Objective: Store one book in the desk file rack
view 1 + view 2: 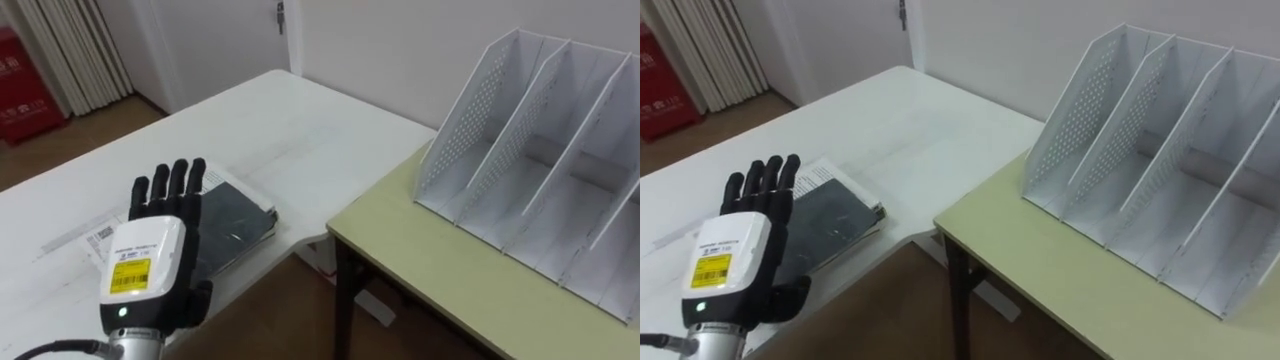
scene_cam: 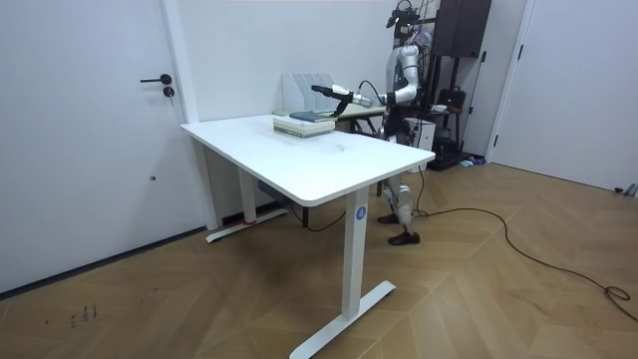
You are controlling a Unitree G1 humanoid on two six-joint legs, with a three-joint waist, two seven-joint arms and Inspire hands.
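A dark-covered book point(image 1: 238, 222) lies on top of a lighter book or papers near the corner of the white table point(image 1: 300, 120). My left hand point(image 1: 150, 262) hovers just over the book's near end, back of the hand towards me, fingers straight and open, holding nothing. The white file rack point(image 1: 540, 150) with several slanted compartments stands empty on the green desk point(image 1: 440, 280) to the right. In the room view the left hand point(image 2: 321, 90) reaches out over the book point(image 2: 304, 119), in front of the rack point(image 2: 302, 88).
The white table stands right up against the green desk. The rack's open slots face me. A red box point(image 1: 25, 85) and curtains stand far left, and a door point(image 1: 225, 35) is behind the table.
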